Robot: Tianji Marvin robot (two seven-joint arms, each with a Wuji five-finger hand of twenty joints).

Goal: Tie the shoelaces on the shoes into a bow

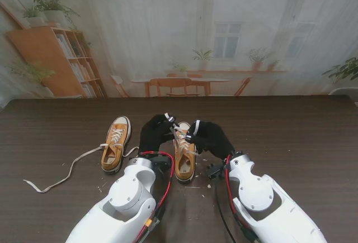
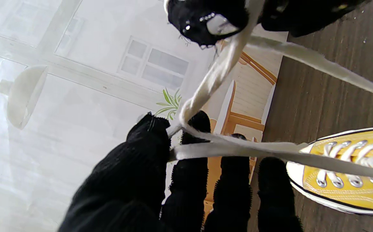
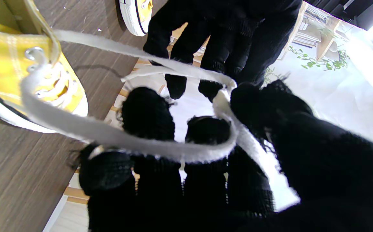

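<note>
Left robot hand (image 1: 155, 133) pinching white lace (image 2: 212, 77) | right robot hand (image 1: 208, 137) gripping a lace loop (image 3: 135, 141) | both over the centre shoe (image 1: 184, 162) | second shoe (image 1: 114, 145) centre-left, untied on the desk (image 1: 50, 131)

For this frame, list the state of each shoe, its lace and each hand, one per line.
Right shoe: upright on the table, lace not yet in a bow.
Right shoe's lace: lifted, held by both hands.
Left shoe: upright, untied.
Left shoe's lace: slack, trailing across the table.
Left hand: part open, holding the right shoe's lace.
Right hand: shut on the right shoe's lace.
</note>
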